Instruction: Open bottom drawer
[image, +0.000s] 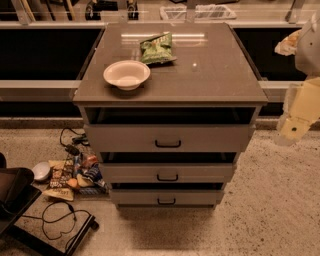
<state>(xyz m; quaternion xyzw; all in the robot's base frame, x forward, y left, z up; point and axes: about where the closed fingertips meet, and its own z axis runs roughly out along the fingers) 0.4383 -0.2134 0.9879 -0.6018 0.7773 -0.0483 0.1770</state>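
Speckled floor (270, 200) under a grey-brown cabinet (215, 75) mid-frame. I see the bottom drawer (195, 196) at lower centre, its small black handle (166, 201) untouched. My gripper (292, 127) hangs at the right edge, well apart from it; it is spread wide.

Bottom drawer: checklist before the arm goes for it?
1. Target located: slim grey-brown bottom drawer, lowest of three fronts. Ok.
2. Grasp point: its small black centre handle shows in full, nothing across it. Ok.
3. Cream gripper lined up with the handle: it hangs at the right edge, beside the tall wide top drawer, well off the handle. Not ok.
4. Pull path: the pile of colourful snack packets lies on the speckled floor to the drawer's left, not in front of it. Ok.
5. Drawer fully shut: a dark gap shows above its front; how far out it stands, cannot tell.
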